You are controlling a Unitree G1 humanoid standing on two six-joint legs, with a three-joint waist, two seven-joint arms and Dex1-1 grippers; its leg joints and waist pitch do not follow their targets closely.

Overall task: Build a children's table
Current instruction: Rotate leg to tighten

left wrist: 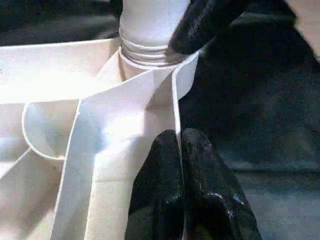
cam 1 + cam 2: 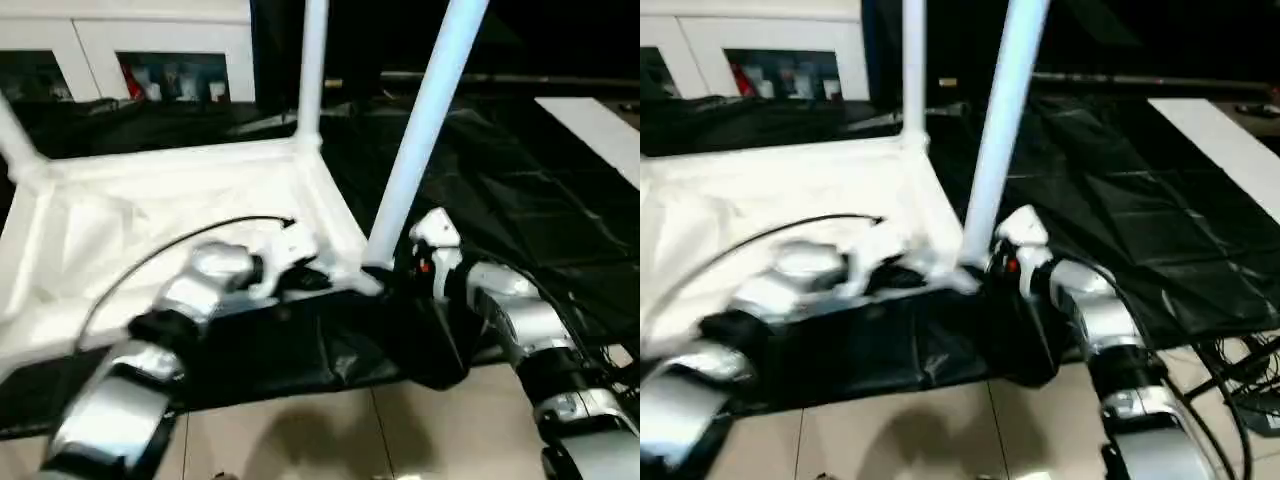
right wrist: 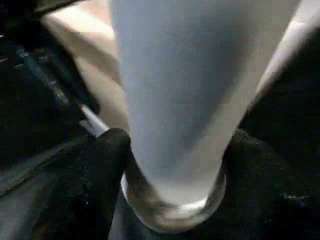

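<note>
White ribbed plastic tabletop [image 2: 150, 215] upside down on black sheet [image 2: 520, 190], left of centre. Long white tapered tube leg [image 2: 420, 130] at near right corner socket, leaning, threads showing. Left gripper [image 1: 181, 150] pinching tabletop wall. Right gripper [image 3: 170, 165] straddling leg base; grip uncertain. Advice: straighten leg, hold top steady. Beige tile floor [image 2: 330, 440] near; white glass-door cabinet [image 2: 130, 50] far left.

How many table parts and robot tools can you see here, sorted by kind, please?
Tabletop: 1
Legs standing in corner sockets: 3, near, far, left
Tools: 2, left tool pinching the tabletop's side wall, right tool around the near leg's base
Total: 6
</note>
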